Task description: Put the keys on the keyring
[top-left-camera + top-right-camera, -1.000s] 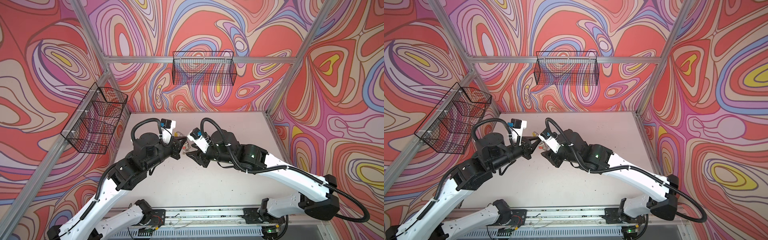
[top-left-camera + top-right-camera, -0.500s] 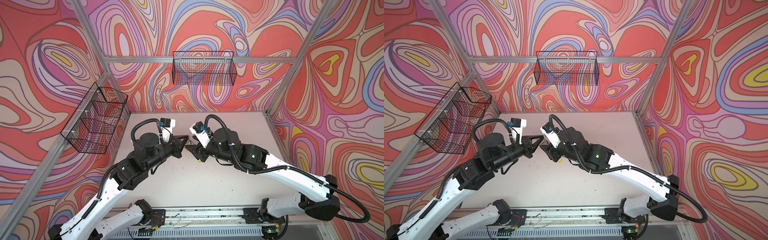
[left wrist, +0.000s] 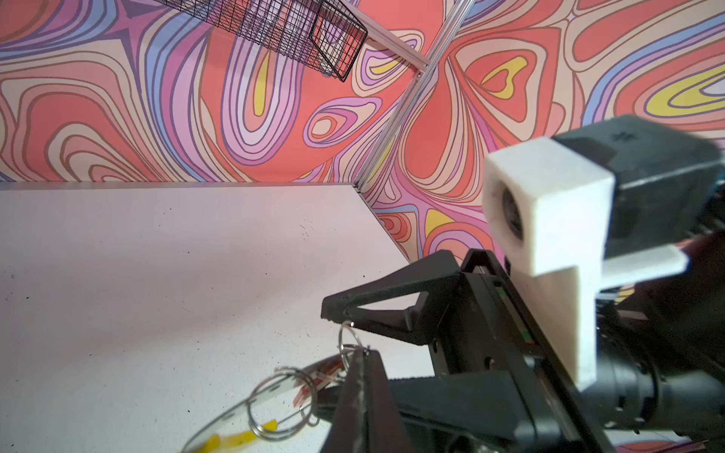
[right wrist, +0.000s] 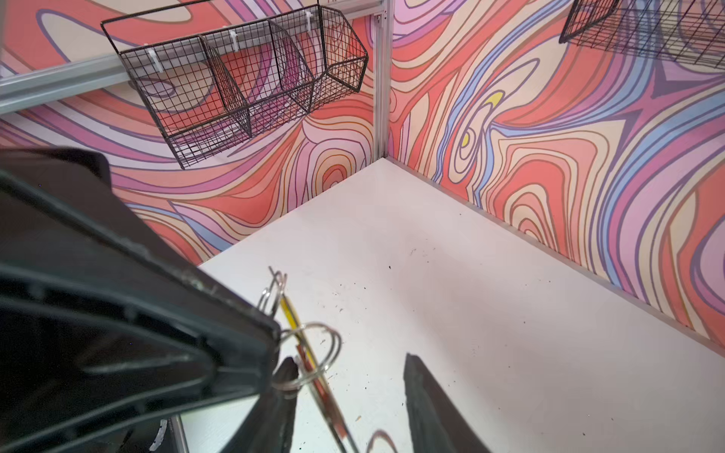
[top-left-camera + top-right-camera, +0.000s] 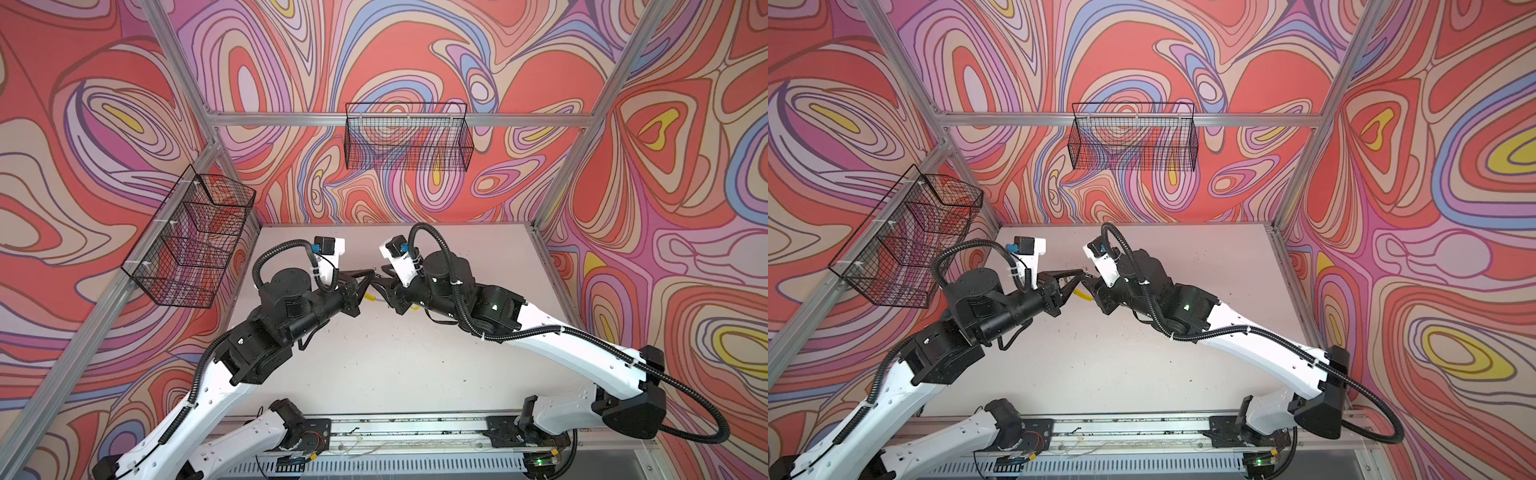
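1. Left pincer [image 3: 355, 353] is pressed together on the keyring [image 3: 235, 437], seemingly at its rim, where a small wire ring [image 3: 340, 337] sticks up. The keyring hangs tilted below the tips, over the back half of the worktop [image 5: 415, 353], about midway between the side edges. I cannot tell whether its low end touches the worktop.
2. My right pincer [image 4: 347, 359] stands apart, almost tip to tip with the left. The keyring runs edge-on between its fingers [image 4: 427, 412], and neither presses on it.
3. Keys: I can make out none for sure. A red streak by the rim may be a tag, but it is too blurred to say.
4. Step, as I judge it: my left steadies the keyring while my right lines up on a wire ring. I see nothing threaded on.
5. Next calls for a slow, fine closing on thin wire, without knocking the keyring from my left grip. I need a key in hand before any threading.
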Motion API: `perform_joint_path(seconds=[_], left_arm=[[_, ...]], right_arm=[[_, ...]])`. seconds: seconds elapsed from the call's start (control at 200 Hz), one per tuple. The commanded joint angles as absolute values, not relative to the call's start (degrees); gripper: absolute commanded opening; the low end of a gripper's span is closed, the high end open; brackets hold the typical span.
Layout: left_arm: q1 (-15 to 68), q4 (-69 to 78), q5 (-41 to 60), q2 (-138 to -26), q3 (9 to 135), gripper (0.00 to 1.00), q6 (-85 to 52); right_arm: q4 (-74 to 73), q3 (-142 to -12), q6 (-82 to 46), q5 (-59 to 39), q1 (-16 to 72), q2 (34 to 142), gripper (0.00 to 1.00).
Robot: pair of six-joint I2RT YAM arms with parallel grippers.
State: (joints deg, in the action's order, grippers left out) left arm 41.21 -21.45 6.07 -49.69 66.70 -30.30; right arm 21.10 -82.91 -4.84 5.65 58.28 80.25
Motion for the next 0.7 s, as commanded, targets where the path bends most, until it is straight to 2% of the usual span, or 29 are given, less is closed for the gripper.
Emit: perform_joint_path(seconds=[0.0,0.095,0.456,0.696], left_arm=[[41.2,-18.9,7.8,-48.8,66.7,0.0,-31.7],[41.2,-17.8,8.3,-48.8,66.2,0.0,-32.3],[41.2,-18.9,8.4,-48.8,65.9,0.0,-31.8],[41.2,-20.6,8.6,-49.3,66.7,0.0,-30.8]], right_arm=[[19.4,-81.3,-5.9,5.7,57.3,79.4,0.38],[18.4,-80.2,-5.7,4.1,57.3,78.6,0.34],[16.8,-78.6,-5.3,2.1,57.2,76.8,0.0],[19.7,-80.3,-3.8,2.6,57.3,77.1,0.0]])
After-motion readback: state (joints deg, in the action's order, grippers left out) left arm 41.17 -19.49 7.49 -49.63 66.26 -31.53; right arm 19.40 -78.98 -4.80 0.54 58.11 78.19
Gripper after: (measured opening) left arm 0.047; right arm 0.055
